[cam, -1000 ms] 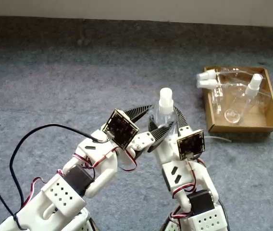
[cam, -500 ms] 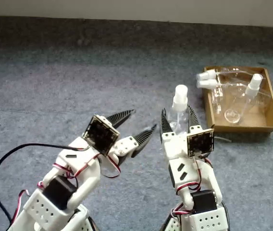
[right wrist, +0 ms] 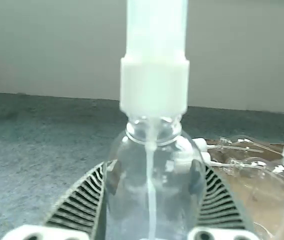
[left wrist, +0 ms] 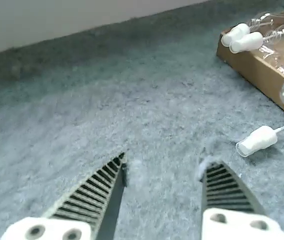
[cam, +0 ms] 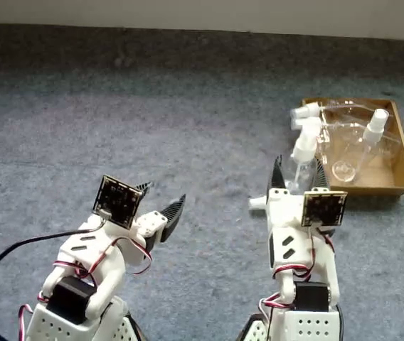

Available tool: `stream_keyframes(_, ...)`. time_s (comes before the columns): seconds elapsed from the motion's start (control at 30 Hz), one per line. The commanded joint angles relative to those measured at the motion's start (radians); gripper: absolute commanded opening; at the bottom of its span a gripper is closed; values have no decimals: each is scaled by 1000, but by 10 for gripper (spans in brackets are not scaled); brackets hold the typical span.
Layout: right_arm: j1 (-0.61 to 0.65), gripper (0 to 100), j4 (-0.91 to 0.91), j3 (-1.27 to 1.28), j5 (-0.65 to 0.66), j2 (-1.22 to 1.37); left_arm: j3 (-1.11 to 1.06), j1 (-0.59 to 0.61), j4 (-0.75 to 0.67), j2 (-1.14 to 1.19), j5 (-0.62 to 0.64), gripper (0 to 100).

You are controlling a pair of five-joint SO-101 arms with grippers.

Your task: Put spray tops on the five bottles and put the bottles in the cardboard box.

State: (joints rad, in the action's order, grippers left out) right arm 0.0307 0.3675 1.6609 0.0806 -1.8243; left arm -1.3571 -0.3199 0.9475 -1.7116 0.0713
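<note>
- The left gripper (left wrist: 164, 161) is hanging nearest the arm bases, low over the grey carpeted worktop (cam: 117, 128). Its jaws are spread apart and are grasping nothing.
- The right gripper (cam: 299, 169) is clenching a clear bottle (right wrist: 132, 200) by the body and holding it upright. A white spray top (right wrist: 154, 85) is sitting on its neck, with the dip tube running down inside. Judged: this bottle's capping is done, and only its placing is outstanding.
- The held bottle is standing just beside the near left corner of the cardboard box (cam: 358, 190), not yet over it.
- A loose spray top (left wrist: 256, 140) with its tube is lying on the carpet near the right arm, short of the box.
- Inside the box, one capped bottle is standing upright and the others are lying on their sides. Three white tops are showing there; the clear glass is overlapping, so the exact count cannot be confirmed.
- Judged: three bottles are boxed and a fourth is ready to go in. One top is waiting for a fifth bottle, whose location I cannot tell.
</note>
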Motion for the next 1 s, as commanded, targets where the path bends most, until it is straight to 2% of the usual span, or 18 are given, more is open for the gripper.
stream_keyframes(0.0, -81, 134, 42, -79, -2, -12, 4, 44, 26, -19, 58, 98)
stream_keyframes(0.07, -113, 134, 104, -119, -2, -10, 4, 61, 46, -19, 58, 7)
stream_keyframes(0.2, -163, 134, 170, -206, 0, -10, -47, 82, 44, -19, 63, 29)
stream_keyframes(0.53, -331, 134, 166, -295, 3, -8, -127, 81, 31, -19, 60, 6)
stream_keyframes(0.8, -354, 134, 171, -400, 144, -7, -128, 81, 34, -19, 61, 6)
stream_keyframes(0.97, -430, 134, 168, -415, 158, 2, -148, 81, 28, -19, 61, 6)
